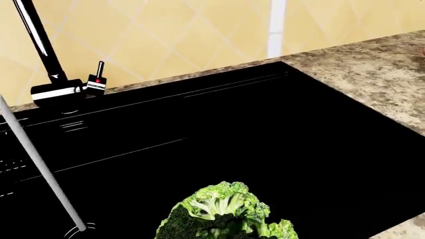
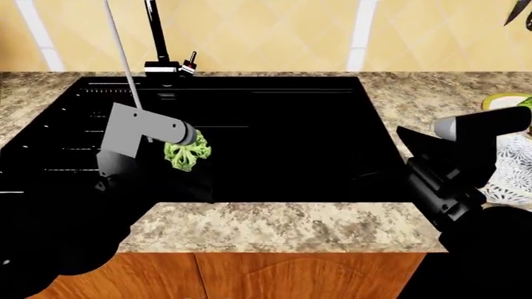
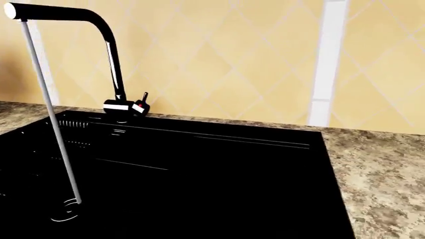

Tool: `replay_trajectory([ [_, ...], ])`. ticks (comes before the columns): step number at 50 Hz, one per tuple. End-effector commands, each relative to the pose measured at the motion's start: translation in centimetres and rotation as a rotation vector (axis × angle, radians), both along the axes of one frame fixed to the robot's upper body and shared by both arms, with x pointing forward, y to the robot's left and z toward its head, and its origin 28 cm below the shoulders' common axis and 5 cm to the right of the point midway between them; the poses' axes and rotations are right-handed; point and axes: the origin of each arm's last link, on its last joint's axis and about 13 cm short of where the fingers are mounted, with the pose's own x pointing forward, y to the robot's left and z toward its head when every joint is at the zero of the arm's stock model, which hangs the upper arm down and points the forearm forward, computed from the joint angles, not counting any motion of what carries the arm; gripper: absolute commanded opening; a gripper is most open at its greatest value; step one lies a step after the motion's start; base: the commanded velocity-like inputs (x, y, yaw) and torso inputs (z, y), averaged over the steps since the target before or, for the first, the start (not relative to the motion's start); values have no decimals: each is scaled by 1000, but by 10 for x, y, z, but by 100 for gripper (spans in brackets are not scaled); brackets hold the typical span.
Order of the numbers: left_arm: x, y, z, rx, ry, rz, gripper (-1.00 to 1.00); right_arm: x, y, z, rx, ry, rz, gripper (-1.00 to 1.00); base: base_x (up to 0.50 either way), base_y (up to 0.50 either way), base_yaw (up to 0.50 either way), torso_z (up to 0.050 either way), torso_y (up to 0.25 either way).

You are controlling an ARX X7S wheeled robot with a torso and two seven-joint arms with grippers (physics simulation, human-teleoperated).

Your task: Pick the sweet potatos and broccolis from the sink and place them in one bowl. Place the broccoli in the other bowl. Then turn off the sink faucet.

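A green broccoli (image 2: pixel 187 153) hangs over the left half of the black sink (image 2: pixel 291 143), at the tip of my left gripper (image 2: pixel 198 163), which is shut on it. In the left wrist view the broccoli (image 1: pixel 222 209) fills the space at the jaws, and the black fingers are lost against the dark basin. My right gripper (image 2: pixel 409 142) hovers over the sink's right rim, its dark fingers merging into one shape. The faucet (image 2: pixel 154 37) runs, with a water stream (image 3: pixel 52 124) falling into the basin. Its handle (image 3: pixel 141 104) stands beside the base. No sweet potato is in view.
A yellow-rimmed bowl (image 2: pixel 501 99) and a white patterned bowl (image 2: pixel 514 177) sit on the granite counter (image 2: pixel 283 227) at the far right, partly behind my right arm. A yellow tiled wall backs the sink. The wooden cabinet front lies below the counter edge.
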Motion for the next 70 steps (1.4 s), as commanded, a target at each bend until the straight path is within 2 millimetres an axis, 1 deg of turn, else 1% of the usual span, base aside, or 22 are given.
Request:
replay_trajectory([
  [1, 1, -3, 2, -16, -5, -3, -100, -1, -1, -1, -4, -4, -3, 100, -94, -500, 0, 0, 0],
  [21, 4, -5, 3, -27, -12, -11, -100, -2, -3, 2, -2, -27, -32, 100, -84, -500, 0, 0, 0],
  [39, 4, -6, 1, -19, -12, -14, -100, -3, -4, -2, -16, -17, -33, 100, -64, -500, 0, 0, 0],
  [47, 6, 0, 1, -24, -11, 0, -100, -3, -4, 1, -13, -22, -37, 100, -66, -500, 0, 0, 0],
  [55, 7, -3, 3, -32, -14, 1, -100, -4, -5, 1, -5, -36, -47, 100, -36, -500, 0, 0, 0],
  [60, 10, -2, 5, -29, -16, 2, -100, -2, -7, -1, -13, -42, -58, 100, 1, -319, 0, 0, 0],
  [70, 10, -3, 4, -39, -18, 0, -100, -1, -5, 3, -22, -67, -55, 100, 191, -197, 0, 0, 0],
])
